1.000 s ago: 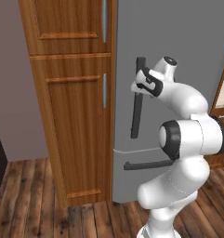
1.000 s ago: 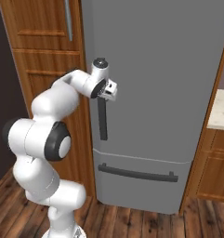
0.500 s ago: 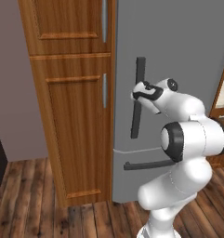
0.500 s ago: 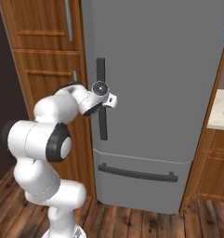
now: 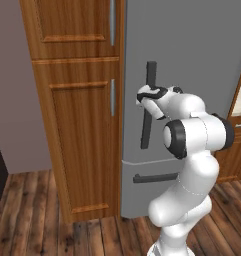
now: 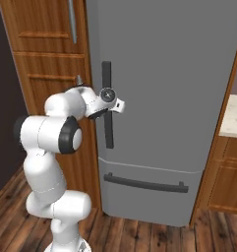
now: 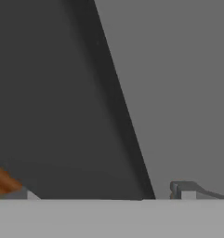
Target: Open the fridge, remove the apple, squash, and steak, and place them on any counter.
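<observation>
The tall plain grey fridge (image 5: 192,60) stands closed, just right of the brown wooden cabinet with silver handles (image 5: 77,125). Its dark vertical bar handle (image 5: 148,107) is on the left part of the door, and the dark horizontal drawer handle (image 6: 144,183) is below it. The white two-finger gripper (image 5: 146,93) is at the vertical handle, about the middle of its height. Its jaws are spread wide and they do not pinch anything. In the hand view the dark bar (image 7: 53,102) is very close. To the right of the fridge, a corner of the pale beige speckled stone counter (image 6: 233,123) is visible.
</observation>
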### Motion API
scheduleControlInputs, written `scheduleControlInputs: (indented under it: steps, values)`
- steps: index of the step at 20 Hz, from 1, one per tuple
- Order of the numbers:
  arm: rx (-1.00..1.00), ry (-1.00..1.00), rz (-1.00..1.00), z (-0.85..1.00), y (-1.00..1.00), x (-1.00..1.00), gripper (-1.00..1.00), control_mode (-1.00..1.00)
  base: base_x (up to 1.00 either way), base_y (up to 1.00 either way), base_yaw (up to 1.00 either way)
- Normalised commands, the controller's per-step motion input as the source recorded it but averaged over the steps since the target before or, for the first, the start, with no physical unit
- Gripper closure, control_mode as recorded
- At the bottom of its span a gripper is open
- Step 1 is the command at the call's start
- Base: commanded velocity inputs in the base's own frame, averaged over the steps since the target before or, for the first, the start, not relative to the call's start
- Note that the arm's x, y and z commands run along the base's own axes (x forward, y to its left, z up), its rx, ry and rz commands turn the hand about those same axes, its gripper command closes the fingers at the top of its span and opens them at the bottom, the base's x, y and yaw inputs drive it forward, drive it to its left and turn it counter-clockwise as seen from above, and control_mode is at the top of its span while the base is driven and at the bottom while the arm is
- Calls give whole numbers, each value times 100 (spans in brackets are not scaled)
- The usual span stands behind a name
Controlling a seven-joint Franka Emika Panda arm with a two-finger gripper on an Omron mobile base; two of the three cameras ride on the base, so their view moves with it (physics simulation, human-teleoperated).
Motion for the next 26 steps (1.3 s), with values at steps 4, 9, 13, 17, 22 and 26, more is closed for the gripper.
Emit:
scheduleControlInputs:
  steps: [4,9,13,17,22,26]
  values:
    - [7,-8,0,-25,0,63,-100,-100,0,0,0]
    - [8,-3,0,-22,0,65,-100,-100,0,0,0]
    - [2,0,1,-13,0,33,100,-100,0,0,0]
    - [0,0,0,0,0,-3,100,-100,0,0,0]
    - [0,0,-3,-1,-27,-81,100,-100,0,0,0]
    - [-9,0,1,4,-61,-100,100,-100,0,0,0]
